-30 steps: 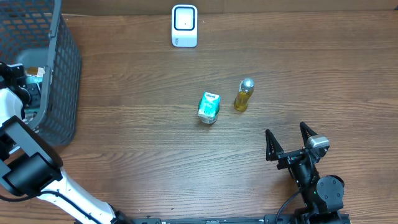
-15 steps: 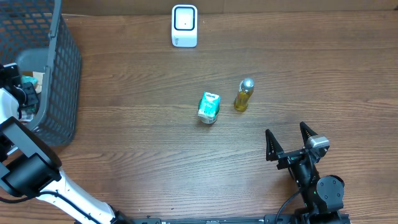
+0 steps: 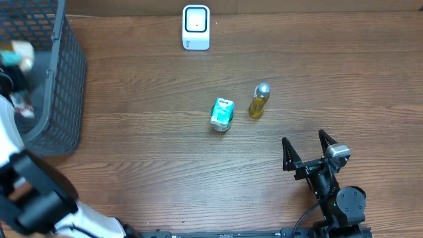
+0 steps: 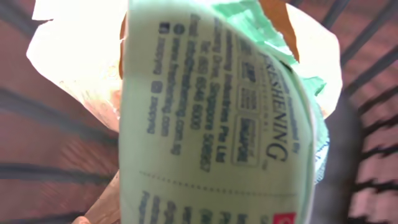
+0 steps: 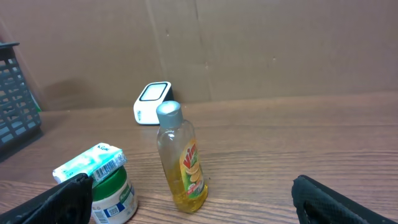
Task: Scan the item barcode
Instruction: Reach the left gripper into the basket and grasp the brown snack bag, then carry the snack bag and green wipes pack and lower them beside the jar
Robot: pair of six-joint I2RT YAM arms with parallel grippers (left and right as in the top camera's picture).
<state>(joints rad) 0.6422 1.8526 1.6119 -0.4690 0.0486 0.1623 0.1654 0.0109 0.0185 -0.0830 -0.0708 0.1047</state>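
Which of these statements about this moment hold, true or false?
1. The right gripper is open and holds nothing. True.
2. The yellow bottle lies on its side. False: it stands upright, silver cap on top.
3. The white scanner stands beyond the bottle, far from the right gripper. True.
4. The basket is on the right arm's side. False: it is on the left arm's side.
5. A green printed packet fills the left wrist view, with basket bars behind it. True.
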